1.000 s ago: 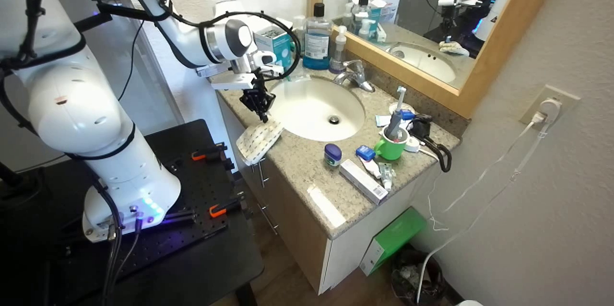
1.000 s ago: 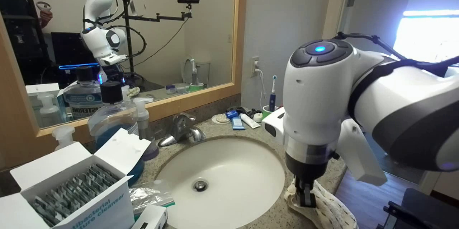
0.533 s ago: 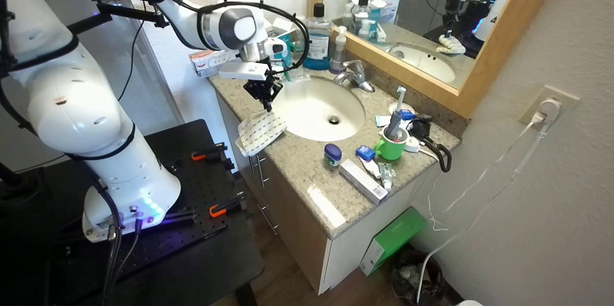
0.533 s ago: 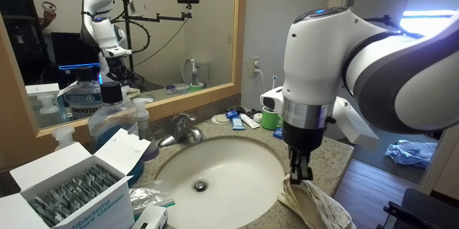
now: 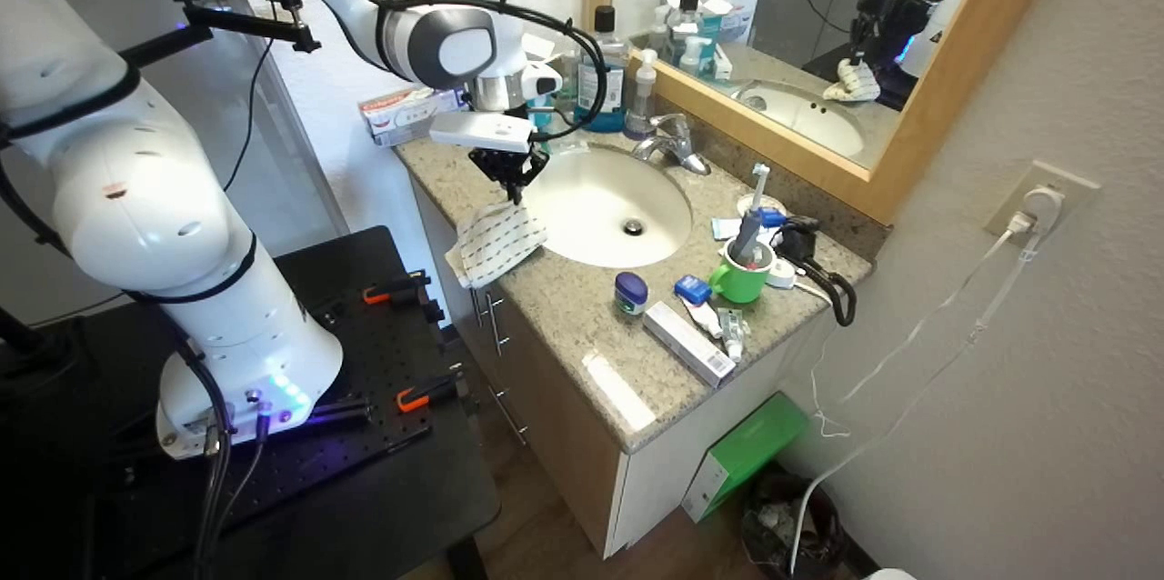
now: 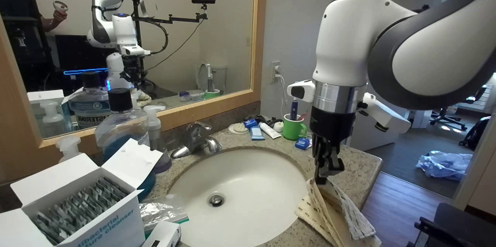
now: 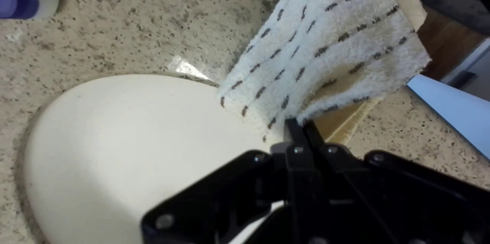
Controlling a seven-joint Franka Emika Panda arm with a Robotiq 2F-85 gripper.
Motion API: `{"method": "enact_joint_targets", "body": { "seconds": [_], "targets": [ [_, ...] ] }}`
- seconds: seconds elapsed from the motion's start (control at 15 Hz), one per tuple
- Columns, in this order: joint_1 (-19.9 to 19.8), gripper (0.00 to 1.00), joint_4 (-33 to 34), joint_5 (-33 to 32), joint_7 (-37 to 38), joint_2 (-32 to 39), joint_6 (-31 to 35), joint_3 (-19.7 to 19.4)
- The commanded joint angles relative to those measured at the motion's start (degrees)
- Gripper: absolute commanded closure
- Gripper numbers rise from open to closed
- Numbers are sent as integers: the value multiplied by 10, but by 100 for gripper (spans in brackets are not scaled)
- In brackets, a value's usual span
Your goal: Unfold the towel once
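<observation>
Hand (image 7: 301, 124) pinching towel (image 7: 289, 61), toothbrush (image 5: 747, 237) in mug (image 5: 735, 286)

Over by the sink (image 5: 605, 198) is the towel (image 5: 500, 244); the tap (image 5: 674, 145) between sink and mirror (image 5: 782, 35), a toothbrush (image 5: 748, 233) in the cup (image 5: 739, 285).

Cream towel (image 5: 500, 244), rows of dark dashes, folded layers gaping, one edge pinched in pincer (image 7: 301, 123), outer end overhanging tabletop (image 5: 568, 307), eight o'clock of sink (image 5: 582, 198) in an exterior view

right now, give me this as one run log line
pincer: shut on towel; towel: raised at pinch, layers apart, beside sink; unfolding: not finished
</observation>
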Motion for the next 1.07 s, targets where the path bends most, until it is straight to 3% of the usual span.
{"method": "enact_joint_targets", "body": {
  "seconds": [0.0,0.6,1.0],
  "targets": [
    [3,99,1,35,-65,-35,-37,-20],
    [-5,99,23,103,-233,-59,-103,-79],
    [-14,97,31,98,-229,-46,-92,-77]
  ]
}}
